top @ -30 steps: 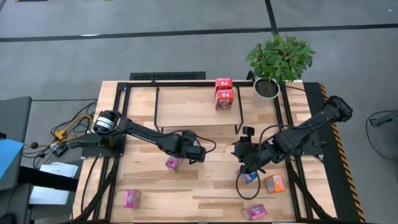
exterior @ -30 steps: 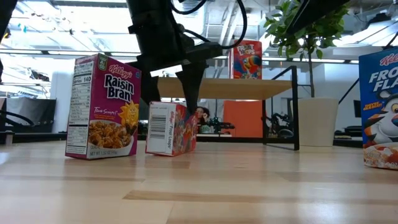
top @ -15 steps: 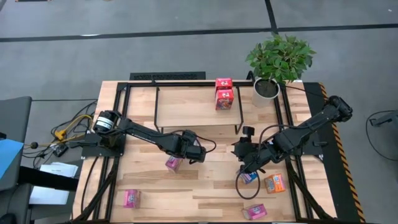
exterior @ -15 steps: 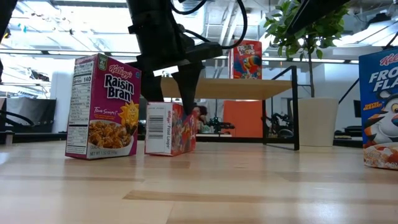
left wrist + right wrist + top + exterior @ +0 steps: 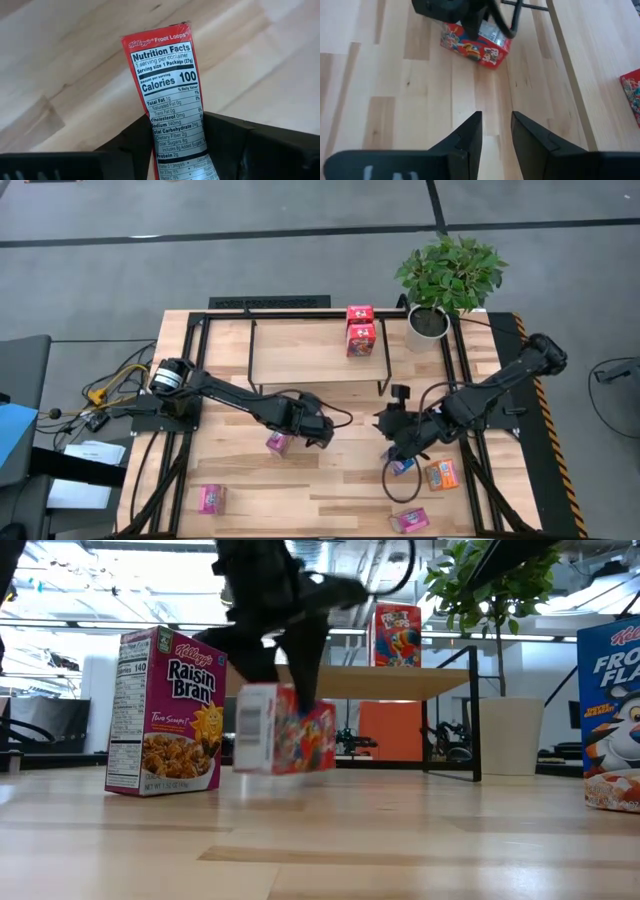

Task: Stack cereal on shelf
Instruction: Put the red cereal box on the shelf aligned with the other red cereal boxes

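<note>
**Desk:** Jaws first, please. Who holds what?

**Field:** From above, we see the left gripper [image 5: 305, 432] clamped on a Froot Loops box [image 5: 279, 443] at mid-table, in front of the shelf [image 5: 300, 365]. The right gripper [image 5: 398, 452] hovers over a blue box [image 5: 402, 466] beside an orange box [image 5: 441, 474]. Two red boxes [image 5: 360, 328] already stand on the shelf at its right end, one right behind the other.

**Desk:** And what has just changed?

**Field:** At table height, the box that stood on the wood a moment ago now hangs clear of it, blurred with motion and pinched from above. We judge the pick made and the carry to the shelf under way.

**Desk:** Anything legible there?

**Field:** We read "Kellogg's Raisin Bran" and "Two Scoops!" on the Raisin Bran box [image 5: 165, 710] beside it. A box at the frame's edge [image 5: 612, 715] shows only "FRO" and "FLA", cut off.

**Desk:** The left wrist camera?

**Field:** It gives us the box's side panel, gripped between both dark fingers: "Kellogg's Froot Loops", "Nutrition Facts", "Calories 100", "1 serving per container".

**Desk:** And the right wrist?

**Field:** We see its fingers drawn narrow, closer than a second ago, with only bare table [image 5: 420, 100] showing in the slit between them and nothing gripped. Ahead, the other arm lifts the red box. Several boxes are left on the table, so we call the job early.
</note>
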You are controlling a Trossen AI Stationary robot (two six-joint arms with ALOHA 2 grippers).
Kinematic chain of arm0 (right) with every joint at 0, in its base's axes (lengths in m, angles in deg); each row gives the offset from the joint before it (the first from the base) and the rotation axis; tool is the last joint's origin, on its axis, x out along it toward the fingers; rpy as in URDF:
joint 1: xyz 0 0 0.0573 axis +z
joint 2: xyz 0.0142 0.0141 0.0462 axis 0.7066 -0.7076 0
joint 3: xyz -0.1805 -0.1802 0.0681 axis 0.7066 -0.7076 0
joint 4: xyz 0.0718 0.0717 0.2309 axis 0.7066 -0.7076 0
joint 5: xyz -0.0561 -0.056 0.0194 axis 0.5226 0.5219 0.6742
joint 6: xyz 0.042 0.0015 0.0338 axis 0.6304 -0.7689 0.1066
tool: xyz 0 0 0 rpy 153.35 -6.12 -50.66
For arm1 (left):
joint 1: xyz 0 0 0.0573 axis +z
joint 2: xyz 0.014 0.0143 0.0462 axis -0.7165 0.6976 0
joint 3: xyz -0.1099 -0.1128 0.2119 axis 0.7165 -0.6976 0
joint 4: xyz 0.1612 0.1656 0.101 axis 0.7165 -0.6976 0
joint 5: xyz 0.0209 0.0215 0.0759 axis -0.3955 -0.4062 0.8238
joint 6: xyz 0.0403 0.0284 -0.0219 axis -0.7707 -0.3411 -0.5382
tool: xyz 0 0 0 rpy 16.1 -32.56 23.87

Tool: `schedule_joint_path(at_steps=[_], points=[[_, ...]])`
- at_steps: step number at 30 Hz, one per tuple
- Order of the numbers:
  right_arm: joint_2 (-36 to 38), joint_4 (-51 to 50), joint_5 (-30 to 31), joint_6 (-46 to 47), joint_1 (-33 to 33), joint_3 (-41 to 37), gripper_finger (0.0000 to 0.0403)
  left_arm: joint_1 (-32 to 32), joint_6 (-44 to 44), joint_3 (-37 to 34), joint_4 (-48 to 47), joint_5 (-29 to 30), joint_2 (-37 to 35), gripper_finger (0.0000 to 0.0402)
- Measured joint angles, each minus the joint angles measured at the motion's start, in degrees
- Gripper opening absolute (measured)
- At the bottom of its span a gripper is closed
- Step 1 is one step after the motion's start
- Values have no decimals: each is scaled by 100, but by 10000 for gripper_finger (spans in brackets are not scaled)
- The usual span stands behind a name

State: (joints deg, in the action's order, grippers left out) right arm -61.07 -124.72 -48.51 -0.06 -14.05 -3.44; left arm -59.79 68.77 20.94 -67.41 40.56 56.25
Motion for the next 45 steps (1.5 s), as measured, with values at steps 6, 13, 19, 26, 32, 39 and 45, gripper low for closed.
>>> schedule_joint_path(at_steps=[6, 13, 19, 26, 32, 39, 45], points=[[320, -233, 209, 188, 268, 0, 127, -158, -919, 676, -5, 108, -2, 144], [1017, -657, 763, 676, 798, 0, 127, -579, -2357, 1547, 2, 794, -4, 144], [1507, -700, 1501, 839, 1386, 0, 127, -888, -3916, 1807, 791, 2676, -113, 144], [1618, -724, 1874, 966, 1758, 0, 127, -433, -5841, 1807, 2390, 809, -321, 144], [1482, -745, 1936, 1136, 1886, 0, 127, 46, -6842, 1704, 3014, -270, -722, 144], [1362, -744, 1955, 1279, 2077, 0, 127, 456, -7354, -477, 5696, -417, -1556, 144], [1345, -681, 2100, 1303, 2118, 0, 127, 887, -8026, -2633, 9237, -880, -2079, 144]])
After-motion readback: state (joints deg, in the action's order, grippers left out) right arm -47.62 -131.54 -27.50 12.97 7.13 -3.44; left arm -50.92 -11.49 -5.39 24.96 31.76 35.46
